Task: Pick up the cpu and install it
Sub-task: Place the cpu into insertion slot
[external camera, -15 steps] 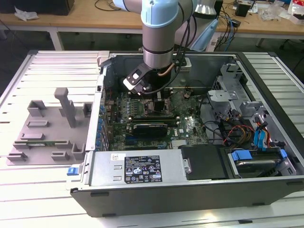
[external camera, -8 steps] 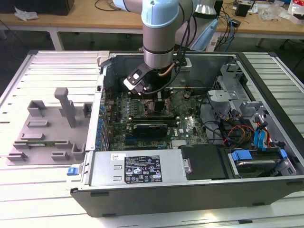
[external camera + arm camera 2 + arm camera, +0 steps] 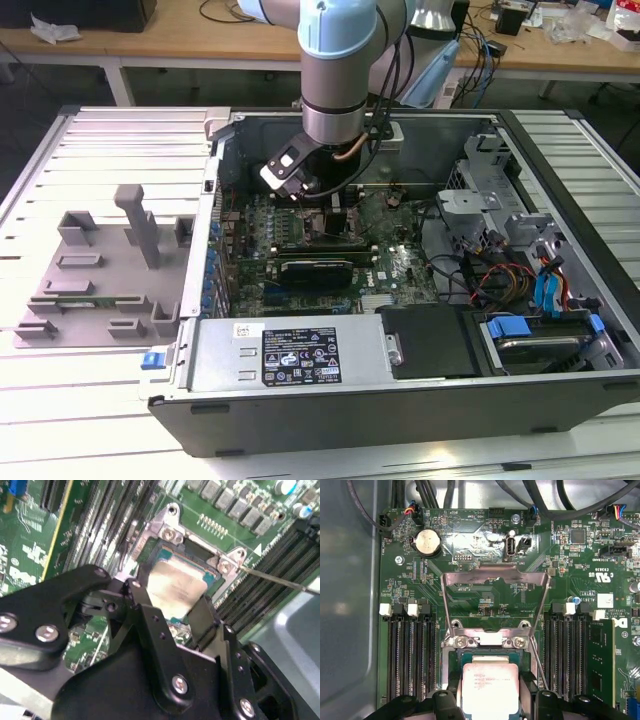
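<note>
The cpu [image 3: 490, 687], a flat silver square, lies level in the motherboard socket [image 3: 455, 657], within its black frame. My gripper [image 3: 492, 700] hangs straight over it, with one black finger [image 3: 142, 600] beside each of two opposite edges of the cpu [image 3: 175, 587], part open around the chip. The socket's metal load plate [image 3: 495, 575] stands swung open behind the chip, and its thin wire lever [image 3: 280, 580] is raised. In the exterior view my gripper [image 3: 315, 205] is low inside the open computer case [image 3: 560, 180], above the board's middle.
Rows of memory slots [image 3: 412, 655] flank the socket on both sides. A grey fixture tray [image 3: 100, 270] with upright posts sits on the exterior view's left, outside the case. The power supply [image 3: 290, 355], drive bays [image 3: 530, 340] and cables [image 3: 490, 280] fill the case's near and right parts.
</note>
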Action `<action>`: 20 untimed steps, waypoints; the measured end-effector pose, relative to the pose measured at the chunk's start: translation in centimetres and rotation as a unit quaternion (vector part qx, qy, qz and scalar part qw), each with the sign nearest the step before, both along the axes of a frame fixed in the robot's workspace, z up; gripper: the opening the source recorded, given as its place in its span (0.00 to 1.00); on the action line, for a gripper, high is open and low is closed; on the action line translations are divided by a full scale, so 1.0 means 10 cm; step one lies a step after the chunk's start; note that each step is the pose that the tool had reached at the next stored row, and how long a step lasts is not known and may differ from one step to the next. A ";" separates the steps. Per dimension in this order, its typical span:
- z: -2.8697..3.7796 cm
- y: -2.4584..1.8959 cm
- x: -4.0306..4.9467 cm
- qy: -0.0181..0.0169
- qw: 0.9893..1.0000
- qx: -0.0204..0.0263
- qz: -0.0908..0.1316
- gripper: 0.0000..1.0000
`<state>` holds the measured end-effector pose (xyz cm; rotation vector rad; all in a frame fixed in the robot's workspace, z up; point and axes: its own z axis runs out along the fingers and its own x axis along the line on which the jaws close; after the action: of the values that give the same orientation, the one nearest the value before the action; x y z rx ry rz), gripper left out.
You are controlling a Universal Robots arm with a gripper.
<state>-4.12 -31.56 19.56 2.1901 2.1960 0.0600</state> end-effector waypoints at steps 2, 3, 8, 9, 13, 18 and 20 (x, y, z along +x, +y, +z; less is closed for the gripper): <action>0.014 -0.002 -0.003 0.001 1.000 -0.001 0.000 0.62; 0.047 -0.002 -0.002 0.001 1.000 -0.001 0.000 0.62; 0.211 -0.002 0.000 0.001 1.000 -0.001 0.000 0.62; 0.233 -0.002 0.001 0.001 1.000 -0.001 0.000 0.62; 0.239 -0.002 0.001 0.001 1.000 0.000 0.000 0.62; 0.241 -0.001 0.001 0.001 1.000 0.000 0.000 0.41; 0.243 -0.002 0.001 0.001 1.000 -0.001 0.000 0.23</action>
<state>-4.12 -31.58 21.99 2.1904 2.1958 0.0577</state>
